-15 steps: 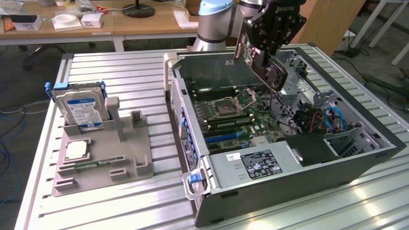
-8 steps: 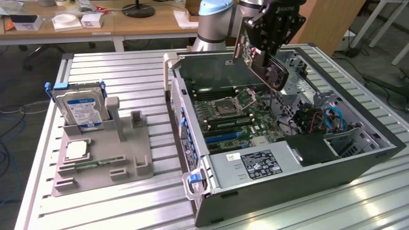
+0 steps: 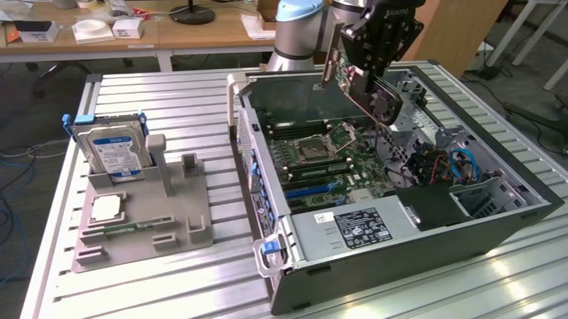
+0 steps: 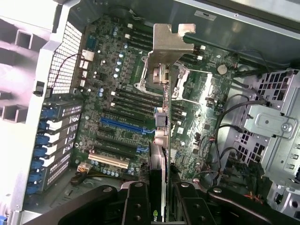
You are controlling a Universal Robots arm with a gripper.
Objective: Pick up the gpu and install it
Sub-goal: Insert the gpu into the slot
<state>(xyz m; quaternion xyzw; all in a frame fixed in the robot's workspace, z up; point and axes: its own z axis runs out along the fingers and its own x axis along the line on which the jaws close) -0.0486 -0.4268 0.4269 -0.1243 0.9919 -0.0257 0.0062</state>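
One gpu (image 3: 360, 90) clamped between jaws — long axis slanting down, bracket (image 4: 168, 42) end raised.

Slatted metal table (image 3: 159, 100); behind it a wooden desk (image 3: 177, 34) — cluttered, perhaps with boxes — grey floor (image 3: 31, 106).

The arm (image 3: 297, 30) is silver-grey with a pale blue joint cap; its tool (image 3: 371, 63) is black with white lettering.
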